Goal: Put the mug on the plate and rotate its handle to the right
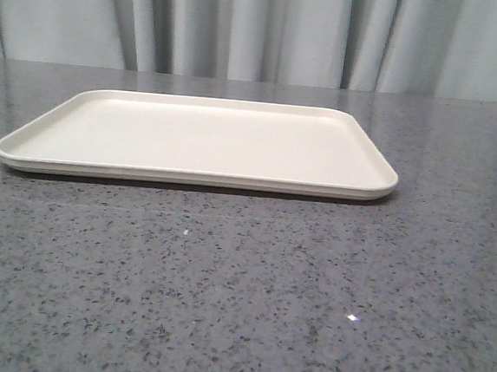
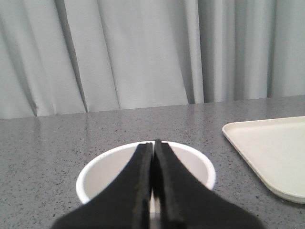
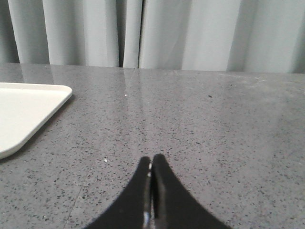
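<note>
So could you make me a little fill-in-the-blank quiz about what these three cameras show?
1. The plate has ____ on it.
2. The mug stands on the table, seen only by the ____ wrist camera.
3. The left claw hangs over the mug's ____ top.
4. The fingers of the right claw are ____.

Missing words: nothing; left; open; shut

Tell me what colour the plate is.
Plain cream-white, no pattern. The plate shows best in the front view.

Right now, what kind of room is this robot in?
Probably a lab or test booth, not a kitchen: a bare speckled grey table, plain pale curtains closing off the back, and only a tray and a mug set out.
</note>
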Motion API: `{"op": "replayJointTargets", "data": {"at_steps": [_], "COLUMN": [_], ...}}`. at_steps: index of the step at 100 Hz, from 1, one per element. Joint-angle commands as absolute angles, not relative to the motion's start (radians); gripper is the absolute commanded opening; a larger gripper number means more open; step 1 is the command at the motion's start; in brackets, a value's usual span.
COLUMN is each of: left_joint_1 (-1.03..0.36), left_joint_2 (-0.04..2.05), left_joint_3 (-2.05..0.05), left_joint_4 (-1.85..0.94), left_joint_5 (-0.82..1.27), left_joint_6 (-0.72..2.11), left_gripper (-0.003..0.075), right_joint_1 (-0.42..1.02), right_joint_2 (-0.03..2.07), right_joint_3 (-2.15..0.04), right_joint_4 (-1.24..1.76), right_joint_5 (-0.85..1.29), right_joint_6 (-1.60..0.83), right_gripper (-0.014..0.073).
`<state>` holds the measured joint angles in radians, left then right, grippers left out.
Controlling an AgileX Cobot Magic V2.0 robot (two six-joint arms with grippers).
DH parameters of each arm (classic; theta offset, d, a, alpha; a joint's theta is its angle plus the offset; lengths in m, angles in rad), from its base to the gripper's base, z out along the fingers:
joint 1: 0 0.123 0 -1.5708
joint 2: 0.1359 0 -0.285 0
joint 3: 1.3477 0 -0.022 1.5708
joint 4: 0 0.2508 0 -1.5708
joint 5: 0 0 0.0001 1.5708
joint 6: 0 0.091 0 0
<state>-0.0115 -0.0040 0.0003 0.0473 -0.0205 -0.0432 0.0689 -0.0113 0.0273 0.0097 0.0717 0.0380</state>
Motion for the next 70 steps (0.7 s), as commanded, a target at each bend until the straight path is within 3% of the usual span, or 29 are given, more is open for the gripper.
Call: {"op": "replayJointTargets", "data": {"at_steps": [1,45,70], "left_joint_1": [-0.009,-0.009,-0.009], "left_joint_2": [-0.033,-0.033,-0.033], "left_joint_3": [0.009,-0.010,-0.136], "left_joint_4": [0.044,-0.056,-0.123], "left_joint_5": [-0.127,-0.236,-0.013], "left_joint_6": [-0.053,-0.053,-0.053], "left_gripper": [-0.0020,-0.0020,-0.0020], "right_joint_1": [0.069,0.068,0.068], "right_joint_2": [-0.031,-0.031,-0.025], "right_joint_3": [0.027,0.026,-0.041], "right_joint_4": [0.000,0.000,0.000], "right_joint_5": [-0.011,-0.053,-0.030], "right_joint_6": [0.037,0.037,0.038], "right_gripper": [-0.0120,-0.0120,-0.0120]}}
